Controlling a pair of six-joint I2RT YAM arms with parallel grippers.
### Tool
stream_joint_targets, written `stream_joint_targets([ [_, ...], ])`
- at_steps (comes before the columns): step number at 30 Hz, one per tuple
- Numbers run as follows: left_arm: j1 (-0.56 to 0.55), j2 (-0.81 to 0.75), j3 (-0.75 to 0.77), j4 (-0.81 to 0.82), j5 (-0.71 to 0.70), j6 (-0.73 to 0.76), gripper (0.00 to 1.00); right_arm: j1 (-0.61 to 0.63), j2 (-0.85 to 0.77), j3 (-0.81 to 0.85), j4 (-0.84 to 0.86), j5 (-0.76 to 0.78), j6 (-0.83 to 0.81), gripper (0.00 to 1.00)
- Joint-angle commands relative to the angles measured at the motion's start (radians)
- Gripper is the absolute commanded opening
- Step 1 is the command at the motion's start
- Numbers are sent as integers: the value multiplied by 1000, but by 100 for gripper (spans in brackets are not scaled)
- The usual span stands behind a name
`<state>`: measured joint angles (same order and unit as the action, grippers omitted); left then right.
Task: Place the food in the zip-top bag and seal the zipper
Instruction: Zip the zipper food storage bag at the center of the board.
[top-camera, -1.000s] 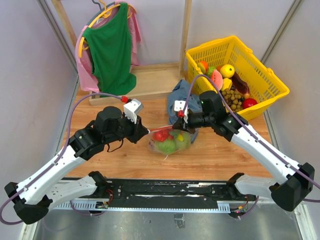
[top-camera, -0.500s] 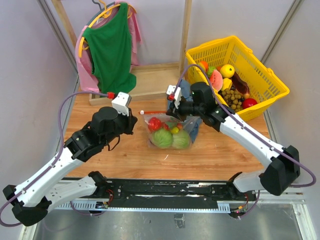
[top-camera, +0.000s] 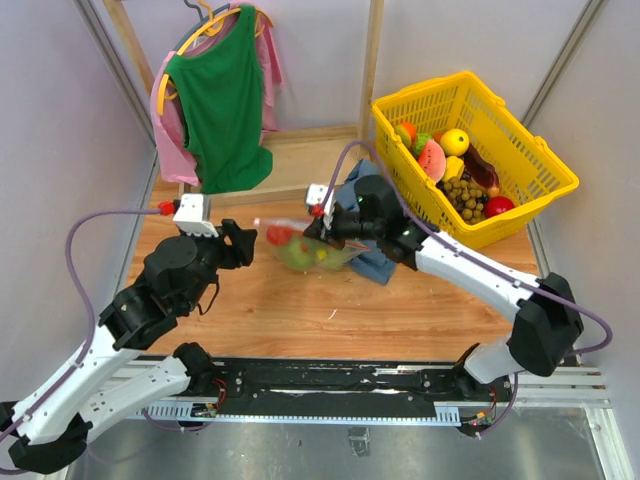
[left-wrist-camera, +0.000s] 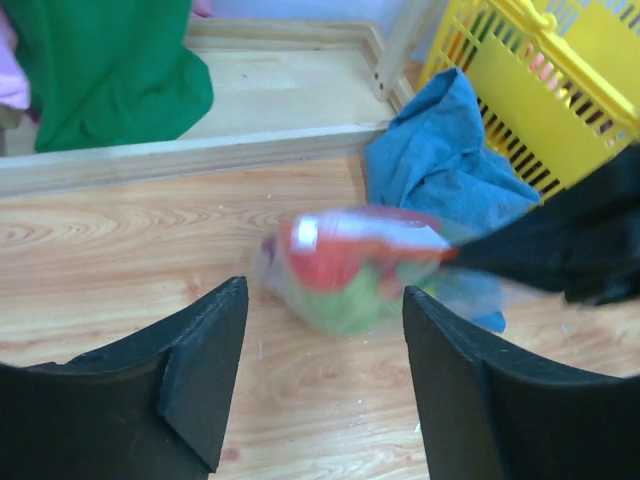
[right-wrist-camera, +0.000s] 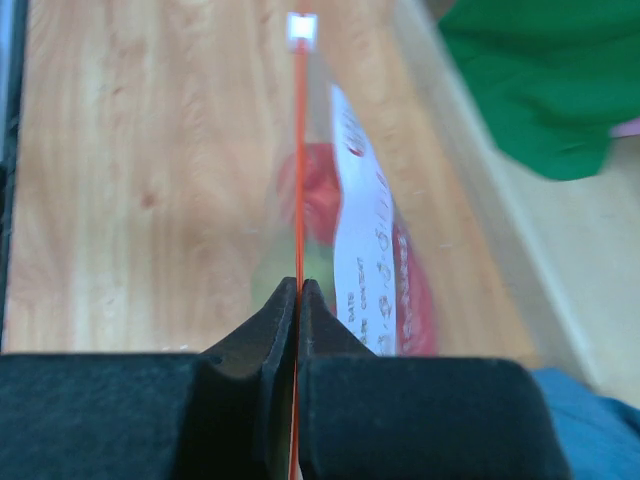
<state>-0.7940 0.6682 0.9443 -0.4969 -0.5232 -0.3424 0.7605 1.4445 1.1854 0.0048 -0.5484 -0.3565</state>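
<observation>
The left gripper (top-camera: 240, 243) has pulled back toward its own side of the wooden table (top-camera: 260, 310). Half a second ago it sat close to the bag's left end. Now it is clear of it, fingers (left-wrist-camera: 205, 365) spread wide and holding nothing. In the left wrist view the zip-top bag (left-wrist-camera: 350, 270) lies beyond the fingertips, motion-blurred. The food shows through the plastic: a red piece (left-wrist-camera: 330, 262) above a pale-green one (left-wrist-camera: 345, 305).

From overhead, the bag (top-camera: 305, 250) has shifted left and farther back from where it lay a moment earlier. It is smeared in the frame, so I cannot tell whether it rests on the wood or hangs just above it.

The right gripper (top-camera: 318, 222) has travelled left too. Its fingers are pressed together on the zipper (right-wrist-camera: 298, 150). The red-orange strip runs straight out from between them to a small white slider (right-wrist-camera: 300, 28) at the far end. The white label patch (right-wrist-camera: 358, 240) is just right of the strip.

The blue cloth (top-camera: 375, 262) lies under the right arm, unmoved. Behind it stands the yellow basket (top-camera: 535, 205) of toy produce, and the green shirt (top-camera: 220, 100) hangs at the back left.
</observation>
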Motion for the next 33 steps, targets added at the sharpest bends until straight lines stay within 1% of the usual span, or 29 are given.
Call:
stream_joint_targets([
  [1,2,-79,-37,5,-120,-44,70,94,69,-110,103,-33,35,2],
  [3,2,-106,-43,-1,-132,-39,74,129,98,-128,121,-40,66,5],
  [4,2,-119,-45,-6,-140,-37,76,148,108,-129,112,-45,69,10],
  [7,3,-152,-53,-25,-166,-37,81,191,126,-124,74,-55,63,29],
  [10,2,-192,-76,-29,-180,-35,85,194,109,-99,24,-51,84,51],
  [13,3,-237,-105,-23,-185,-41,90,190,70,-47,-57,-41,88,77],
  [15,3,-260,-119,-21,-184,-42,92,176,39,-22,-103,-28,110,86],
  [18,3,-288,-129,-20,-187,-46,94,122,-16,-2,-151,12,176,98],
  [19,3,-295,-133,-20,-190,-49,95,97,-35,0,-169,14,197,100],
  [22,3,-305,-145,-20,-188,-59,97,19,-105,-12,-217,60,258,98],
  [27,3,-287,-147,-32,-182,-82,99,-163,-238,-44,-337,269,407,98],
  [28,3,-282,-145,-37,-183,-90,99,-186,-267,-47,-362,370,463,98],
  [29,3,-279,-139,-42,-185,-94,99,-201,-295,-44,-396,434,514,98],
  [30,3,-276,-134,-46,-185,-102,99,-206,-324,-41,-420,541,536,98],
  [33,3,-279,-106,-65,-180,-115,99,-207,-446,-70,-444,727,518,98],
])
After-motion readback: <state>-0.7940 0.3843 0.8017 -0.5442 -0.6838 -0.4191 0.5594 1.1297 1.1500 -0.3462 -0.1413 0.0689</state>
